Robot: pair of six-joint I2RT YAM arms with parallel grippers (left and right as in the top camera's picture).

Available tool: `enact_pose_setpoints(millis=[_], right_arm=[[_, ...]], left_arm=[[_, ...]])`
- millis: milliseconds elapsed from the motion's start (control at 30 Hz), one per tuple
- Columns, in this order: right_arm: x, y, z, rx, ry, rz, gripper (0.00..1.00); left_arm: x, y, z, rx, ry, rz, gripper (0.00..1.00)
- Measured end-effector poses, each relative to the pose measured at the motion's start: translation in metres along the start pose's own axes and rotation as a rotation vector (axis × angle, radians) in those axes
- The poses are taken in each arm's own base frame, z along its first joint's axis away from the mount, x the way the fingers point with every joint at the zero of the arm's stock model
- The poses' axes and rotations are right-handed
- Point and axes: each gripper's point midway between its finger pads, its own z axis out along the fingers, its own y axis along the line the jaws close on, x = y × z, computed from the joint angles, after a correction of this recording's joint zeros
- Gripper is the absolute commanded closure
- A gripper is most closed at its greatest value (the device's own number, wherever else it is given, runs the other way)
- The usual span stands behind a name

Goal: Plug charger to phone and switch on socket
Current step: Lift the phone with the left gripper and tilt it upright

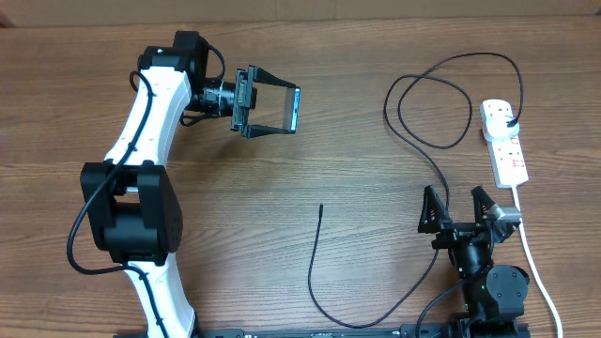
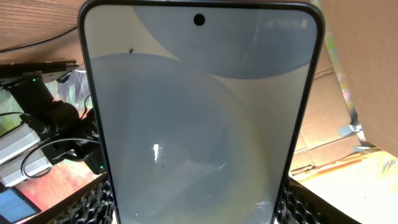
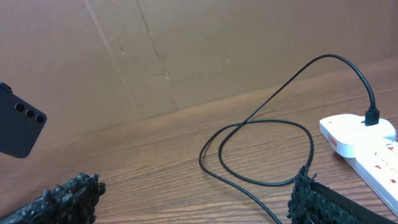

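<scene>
My left gripper is shut on the phone and holds it lifted above the table at the upper left, edge-on to the overhead camera. In the left wrist view the phone's pale screen fills the frame between the fingers. Its dark back also shows in the right wrist view. The black charger cable is plugged into the white socket strip at right, loops, and ends with its free tip on the table's middle. My right gripper is open and empty, below the loop.
The strip's thick white cord runs down the right edge beside my right arm. A cardboard wall stands behind the table. Cardboard boxes and equipment lie beyond the phone in the left wrist view.
</scene>
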Motion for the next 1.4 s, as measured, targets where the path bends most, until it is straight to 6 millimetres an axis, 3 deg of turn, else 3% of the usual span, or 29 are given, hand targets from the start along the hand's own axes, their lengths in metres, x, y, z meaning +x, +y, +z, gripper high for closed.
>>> enact_pose_setpoints(millis=[967,1400], right_arm=[[0.0,0.0,0.0,0.0,0.0,0.0,0.0],[0.0,0.0,0.0,0.0,0.0,0.0,0.0]], left_arm=[[0.0,0.0,0.0,-0.001,-0.001,0.0,0.96],[-0.019,0.01,-0.001,-0.058,-0.114,0.0,0.96]])
